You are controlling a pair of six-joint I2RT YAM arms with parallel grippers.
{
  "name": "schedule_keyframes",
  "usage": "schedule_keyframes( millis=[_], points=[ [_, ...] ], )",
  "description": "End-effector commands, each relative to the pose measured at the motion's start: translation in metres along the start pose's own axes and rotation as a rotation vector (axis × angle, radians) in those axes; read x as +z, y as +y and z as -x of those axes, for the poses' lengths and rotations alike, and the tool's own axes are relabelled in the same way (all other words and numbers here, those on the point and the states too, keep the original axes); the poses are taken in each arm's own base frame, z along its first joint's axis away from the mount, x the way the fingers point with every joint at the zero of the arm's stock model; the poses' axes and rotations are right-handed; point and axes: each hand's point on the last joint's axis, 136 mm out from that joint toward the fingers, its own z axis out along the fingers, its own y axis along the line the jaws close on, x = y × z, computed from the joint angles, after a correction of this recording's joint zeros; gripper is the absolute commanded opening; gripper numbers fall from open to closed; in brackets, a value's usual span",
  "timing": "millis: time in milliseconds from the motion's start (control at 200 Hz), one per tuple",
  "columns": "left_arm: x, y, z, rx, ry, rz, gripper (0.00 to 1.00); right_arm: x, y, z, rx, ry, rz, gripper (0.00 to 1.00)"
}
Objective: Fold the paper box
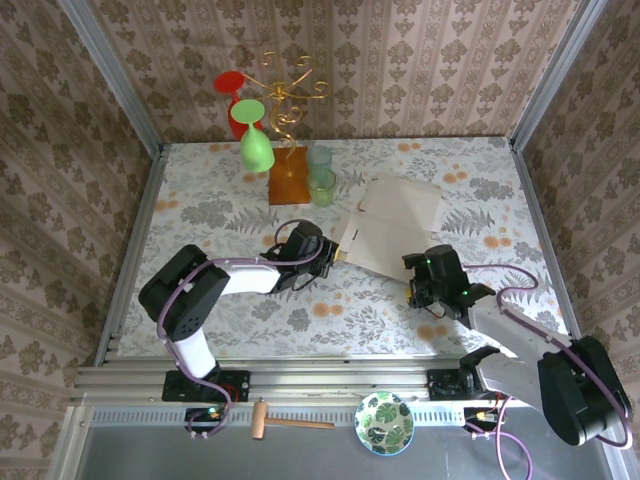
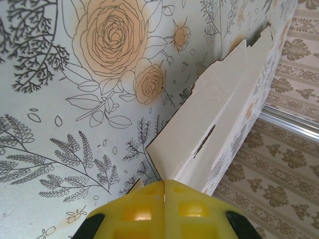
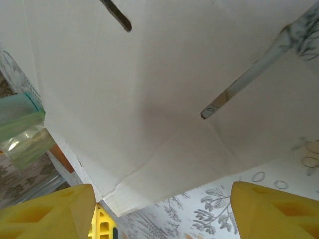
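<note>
Nearest the onlooker, well short of the paper box (image 1: 392,225), a wooden mallet (image 1: 288,422) and a green patterned bowl (image 1: 385,423) lie on the grey ledge (image 1: 130,450) in front of the arm bases.

The paper box sits on the floral worktop (image 1: 220,305), partly unfolded, with one panel raised off the surface.

Left gripper (image 1: 338,256): positioned at the box's near-left corner. Jaws closed. In the left wrist view the corner of a cardboard flap runs into the seam between the yellow fingers (image 2: 142,209) (a pinch on the thin sheet, as far as can be seen).

Right gripper (image 1: 413,268): positioned at the box's near-right edge. Jaws spread wide, nothing between them. The box's pale panel lies just ahead of them.

Beyond the box, off its far-left side, stand an orange block (image 1: 290,182) and two translucent green cups (image 1: 321,175). Farther back stands a gold wire rack (image 1: 285,95) carrying a red glass (image 1: 232,85) and a green glass (image 1: 256,148).
</note>
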Motion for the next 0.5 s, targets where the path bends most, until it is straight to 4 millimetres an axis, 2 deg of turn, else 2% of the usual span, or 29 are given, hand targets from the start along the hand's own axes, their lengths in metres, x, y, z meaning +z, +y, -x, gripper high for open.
schedule_keyframes(
  millis=[0,160,300,330,400,495],
  points=[
    [-0.006,-0.024,-0.003,0.020,0.012,-0.047,0.00,0.006,0.008,0.004,0.031,-0.049,0.055,0.73],
    [-0.006,-0.025,-0.004,0.019,0.015,-0.048,0.00,0.013,0.012,0.005,0.030,-0.065,0.081,0.70],
    [-0.006,-0.024,-0.004,0.016,0.014,-0.045,0.00,0.019,0.012,0.015,0.023,-0.115,0.112,0.60],
    [-0.006,-0.023,-0.004,0.013,0.014,-0.044,0.00,0.020,0.012,0.017,0.024,-0.127,0.117,0.56],
    [-0.006,-0.022,-0.004,0.011,0.015,-0.042,0.00,0.025,0.011,0.020,0.025,-0.138,0.131,0.39],
    [-0.006,-0.021,-0.004,0.008,0.014,-0.038,0.00,0.022,0.024,0.019,0.017,-0.143,0.167,0.21]
  ],
)
